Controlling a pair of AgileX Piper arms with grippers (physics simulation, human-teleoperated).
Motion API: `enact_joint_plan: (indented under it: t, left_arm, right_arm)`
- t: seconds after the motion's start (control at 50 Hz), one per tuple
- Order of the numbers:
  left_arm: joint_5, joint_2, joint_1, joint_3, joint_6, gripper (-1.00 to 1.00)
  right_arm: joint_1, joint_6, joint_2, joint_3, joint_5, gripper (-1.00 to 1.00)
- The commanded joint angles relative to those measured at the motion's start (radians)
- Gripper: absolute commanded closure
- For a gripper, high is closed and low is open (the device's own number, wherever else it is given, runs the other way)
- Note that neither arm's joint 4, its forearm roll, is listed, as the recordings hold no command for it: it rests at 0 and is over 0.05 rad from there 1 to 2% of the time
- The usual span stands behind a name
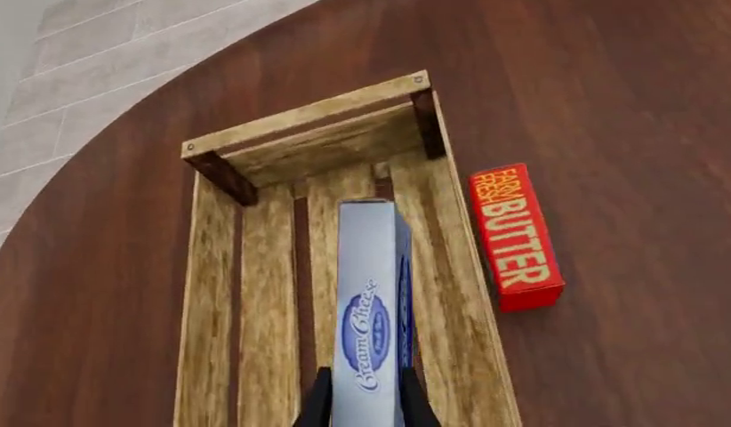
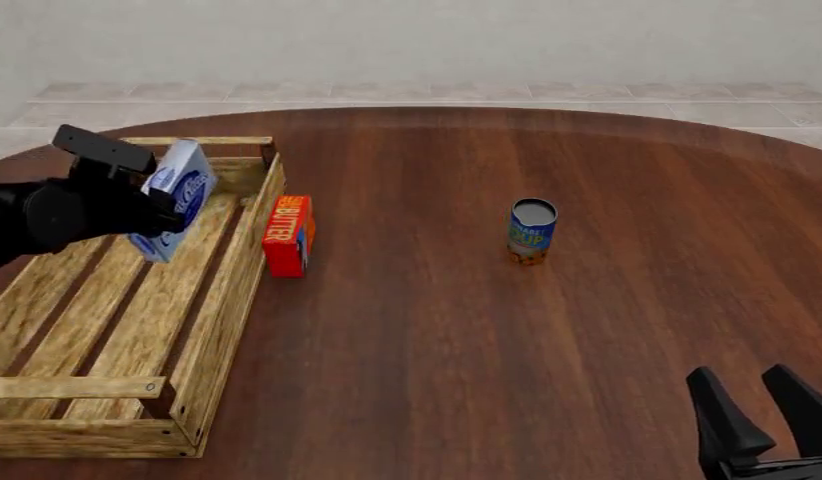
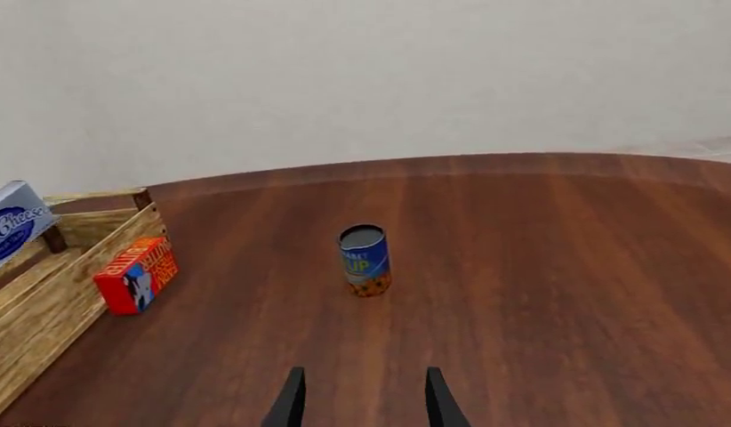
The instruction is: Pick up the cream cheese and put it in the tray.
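— Cream cheese (image 1: pixel 374 311) up off the table, pinched between the dark fingers of the left gripper (image 1: pixel 368 405), hanging above the tray (image 2: pixel 198 345). Held long side out along the fingers, logo face showing.

— Over which part of the tray?

— Over the slats near the far end, going by the left wrist view; in the front view, box (image 2: pixel 175 198) tilted and raised above the far left portion. Not touching the slats yet, as far as can be judged.

— So how far along?

— Pick done, carry apparently done. Left to do: lower, release, draw back. Probably the last stretch.

— And the right side?

— Right gripper (image 2: pixel 765 410) low at the near right corner of the front view, fingers spread apart, holding nothing. Well away from the tray; no part in this step, by the look of it.

— Anything in the way?

— Butter box (image 2: pixel 288 234) lying on the table just outside the tray's right wall, close beside it but not inside. Blue can (image 2: pixel 531 231) upright near the table's middle, well apart from both. Neither under the cream cheese. Main hazard, as a guess: tilted box landing on an edge or across a gap between slats and tipping; tray walls not close to it.
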Motion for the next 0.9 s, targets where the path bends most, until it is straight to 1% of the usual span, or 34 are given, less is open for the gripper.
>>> enact_joint_plan:
  t: [0.02,0.1,0.12,0.24,0.28,0.32,0.38,0.6,0.66,0.7,0.82,0.9]
  left_arm:
    - [-0.092,0.07,0.059,0.07,0.016,1.0]
    - [-0.115,0.081,0.06,0.09,0.01,1.0]
    - [-0.138,0.102,0.063,0.105,0.016,1.0]
    - [-0.165,0.133,0.072,0.113,0.013,1.0]
    - [-0.175,0.144,0.08,0.116,0.02,1.0]
    - [-0.186,0.156,0.082,0.123,0.024,1.0]
    - [-0.202,0.169,0.081,0.135,0.026,1.0]
    - [-0.216,0.185,0.095,0.151,0.027,1.0]
    - [-0.218,0.198,0.097,0.153,0.011,1.0]
    - [-0.226,0.208,0.106,0.156,0.031,1.0]
    - [-0.228,0.213,0.113,0.158,0.026,1.0]
    - [-0.251,0.234,0.109,0.169,0.025,1.0]
  right_arm:
    - [0.004,-0.005,0.008,0.0,-0.005,-1.0]
    - [0.001,-0.005,0.009,0.0,-0.005,-1.0]
    - [0.001,-0.005,0.009,0.0,-0.005,-1.0]
    - [0.001,-0.007,0.012,0.0,-0.007,-1.0]
    - [-0.003,-0.025,0.015,0.0,-0.009,-1.0]
    - [-0.002,-0.014,0.012,0.0,-0.007,-1.0]
    - [-0.001,-0.015,0.012,0.0,-0.007,-1.0]
    - [-0.001,-0.014,0.01,0.0,-0.006,-1.0]
    - [0.0,-0.014,0.01,0.0,-0.006,-1.0]
    - [-0.001,-0.013,0.01,0.0,-0.006,-1.0]
    - [0.001,-0.015,0.013,0.0,-0.008,-1.0]
    - [0.001,-0.015,0.013,0.0,-0.008,-1.0]
